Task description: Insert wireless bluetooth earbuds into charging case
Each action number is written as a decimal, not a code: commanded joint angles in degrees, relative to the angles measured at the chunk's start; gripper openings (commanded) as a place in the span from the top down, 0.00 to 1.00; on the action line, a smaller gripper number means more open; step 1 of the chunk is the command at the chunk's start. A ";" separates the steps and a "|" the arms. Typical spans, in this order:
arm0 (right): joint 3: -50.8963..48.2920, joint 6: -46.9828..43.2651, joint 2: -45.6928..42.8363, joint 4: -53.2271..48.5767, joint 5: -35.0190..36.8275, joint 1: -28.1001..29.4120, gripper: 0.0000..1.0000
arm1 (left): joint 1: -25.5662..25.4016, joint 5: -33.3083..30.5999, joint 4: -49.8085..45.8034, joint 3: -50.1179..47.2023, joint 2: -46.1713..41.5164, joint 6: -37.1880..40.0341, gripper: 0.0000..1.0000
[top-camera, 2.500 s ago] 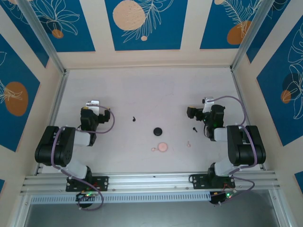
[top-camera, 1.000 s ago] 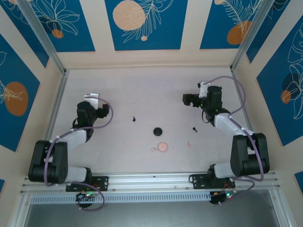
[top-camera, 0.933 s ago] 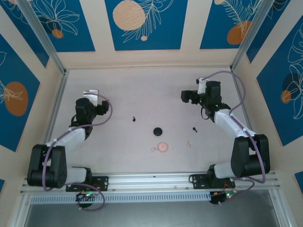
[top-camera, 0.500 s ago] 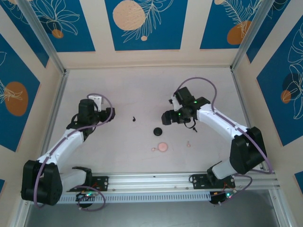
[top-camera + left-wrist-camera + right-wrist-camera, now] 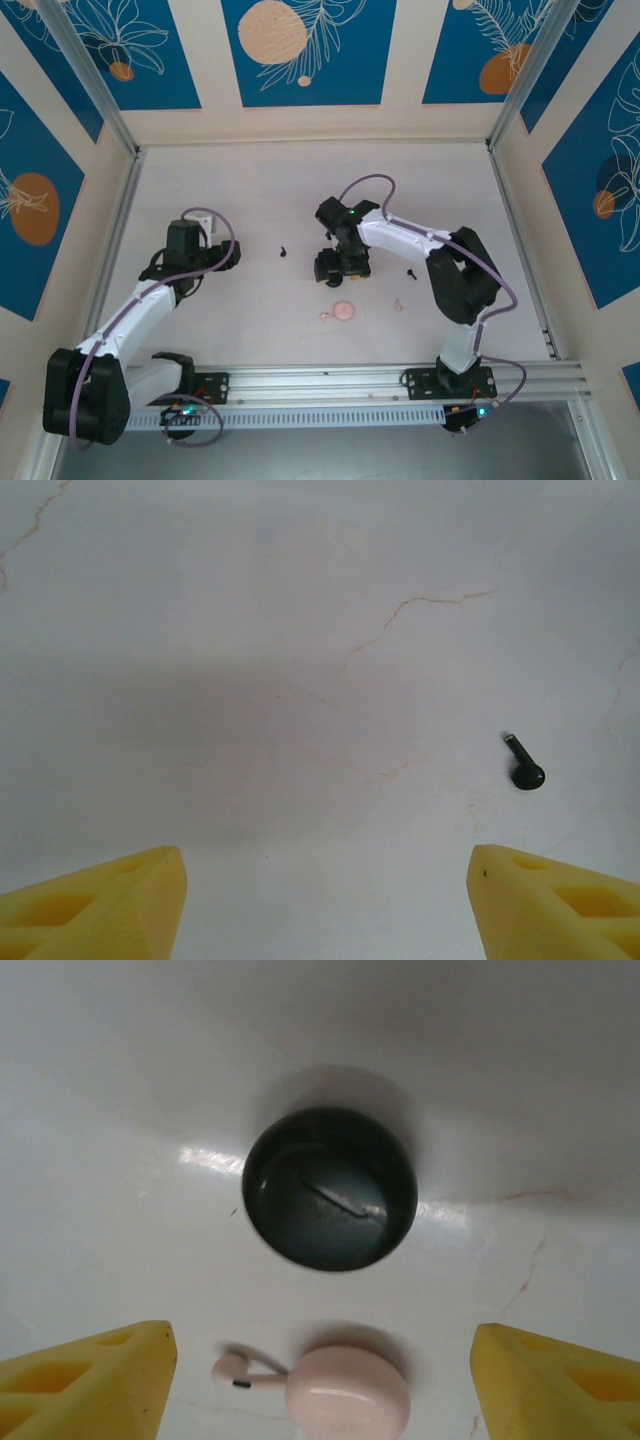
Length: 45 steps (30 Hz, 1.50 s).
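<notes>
Sitting beneath right gripper (image 5: 336, 268): black charging case (image 5: 330, 1188)

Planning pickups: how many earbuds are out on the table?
4. Left black earbud left of centre; right black earbud right of centre; left pink earbud beside the pink disc; right pink earbud farther right.

The top camera looks down from above and behind on the whole desk (image 5: 250, 180). Each wrist camera hangs close above it, facing down: left shares the black earbud (image 5: 524, 769), right the pink disc (image 5: 347, 1392).
</notes>
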 commanded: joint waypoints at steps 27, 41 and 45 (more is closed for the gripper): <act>8.72 -0.45 12.87 -3.28 3.39 -0.02 0.46 | -0.35 0.06 -0.73 -1.17 1.63 1.78 0.26; -6.79 4.70 -6.02 20.20 -3.17 -1.68 0.54 | -3.42 16.88 21.92 -9.23 -1.50 6.54 0.46; -15.21 7.28 -14.79 34.85 -7.13 -2.72 0.56 | -8.12 18.84 39.64 -17.12 -3.67 10.27 0.48</act>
